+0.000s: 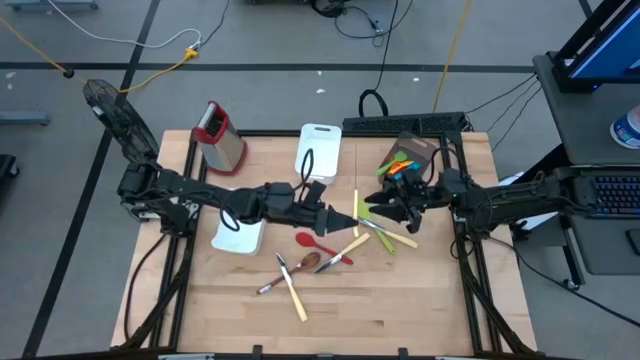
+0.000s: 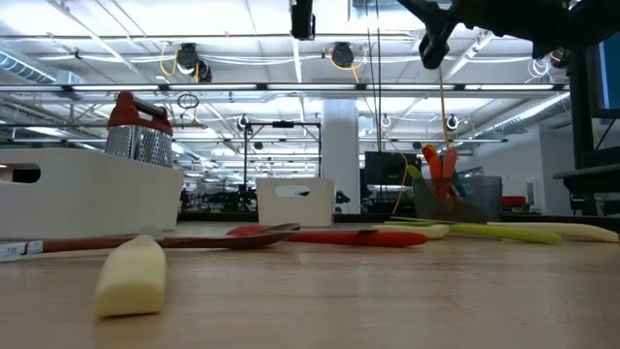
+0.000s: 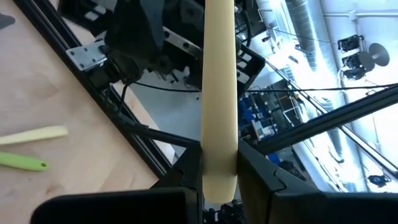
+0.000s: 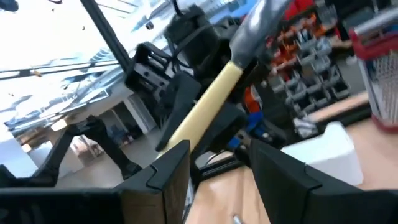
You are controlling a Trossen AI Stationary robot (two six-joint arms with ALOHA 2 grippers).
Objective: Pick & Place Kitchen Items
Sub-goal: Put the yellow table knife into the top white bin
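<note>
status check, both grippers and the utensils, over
Left gripper shut on cream knife. Right gripper part open around wooden-handled utensil, mid-table. More utensils loose below.

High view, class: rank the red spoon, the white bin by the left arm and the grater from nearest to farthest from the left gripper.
From the left gripper:
1. Red spoon, just below it at table centre.
2. White bin, back along the left arm.
3. Grater, far top-left corner.

A wooden tabletop stands on grey floor crossed by cables. Beyond it, ceiling lights, a white pillar and shelving fill an open hall.
</note>
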